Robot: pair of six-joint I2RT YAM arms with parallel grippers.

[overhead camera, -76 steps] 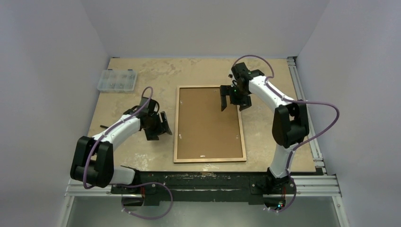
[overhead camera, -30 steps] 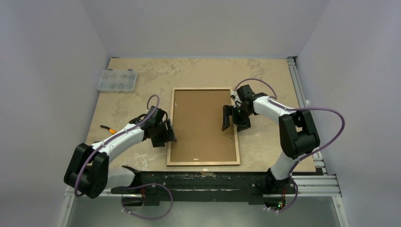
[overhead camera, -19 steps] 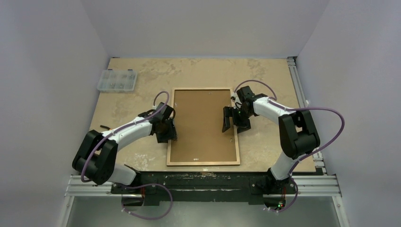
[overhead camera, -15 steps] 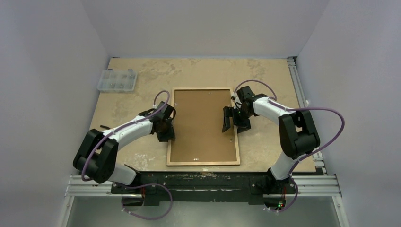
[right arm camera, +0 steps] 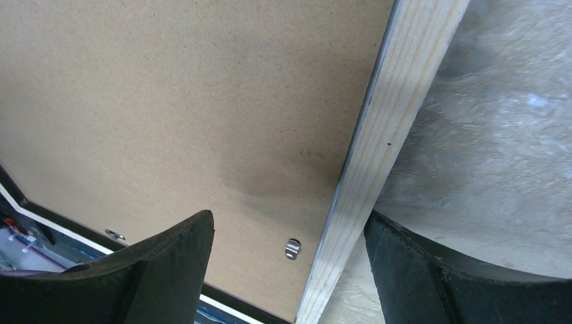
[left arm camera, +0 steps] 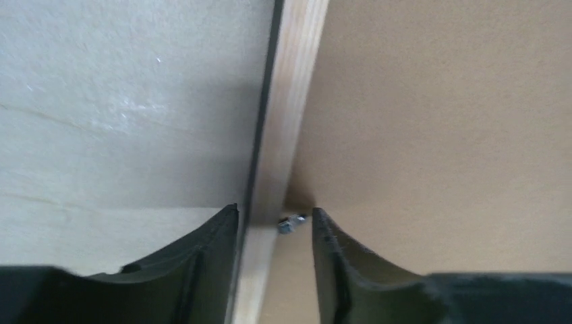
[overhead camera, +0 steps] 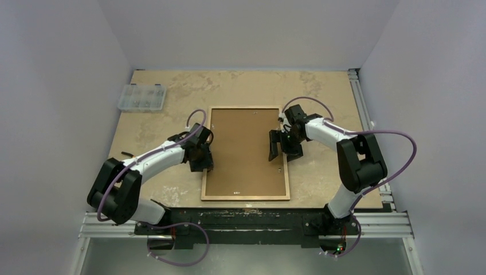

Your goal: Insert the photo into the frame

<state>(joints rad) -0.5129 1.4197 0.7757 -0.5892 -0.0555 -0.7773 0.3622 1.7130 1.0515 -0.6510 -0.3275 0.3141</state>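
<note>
The frame (overhead camera: 246, 107) lies back-up in the middle of the table, its tan wood rails around a brown backing board (overhead camera: 243, 154). The photo is hidden. My left gripper (overhead camera: 206, 165) is down on the left rail. In the left wrist view its jaws (left arm camera: 275, 212) stand narrowly apart across the rail (left arm camera: 297, 101), with a small metal tab (left arm camera: 291, 223) between them. My right gripper (overhead camera: 283, 153) stands wide open over the right rail. In the right wrist view it (right arm camera: 289, 223) spans the rail (right arm camera: 391, 121) and a metal tab (right arm camera: 291, 248), one finger over the board and the other over the table.
A clear compartment box (overhead camera: 141, 96) sits at the back left of the table. A small dark tool (overhead camera: 124, 153) lies near the left edge, behind my left arm. A metal rail (overhead camera: 367, 126) runs along the right edge.
The frame has slid a little left and nearer. My left gripper came in onto the left rail and its jaws narrowed around it. My right gripper dropped over the right rail and has stayed there, open.
</note>
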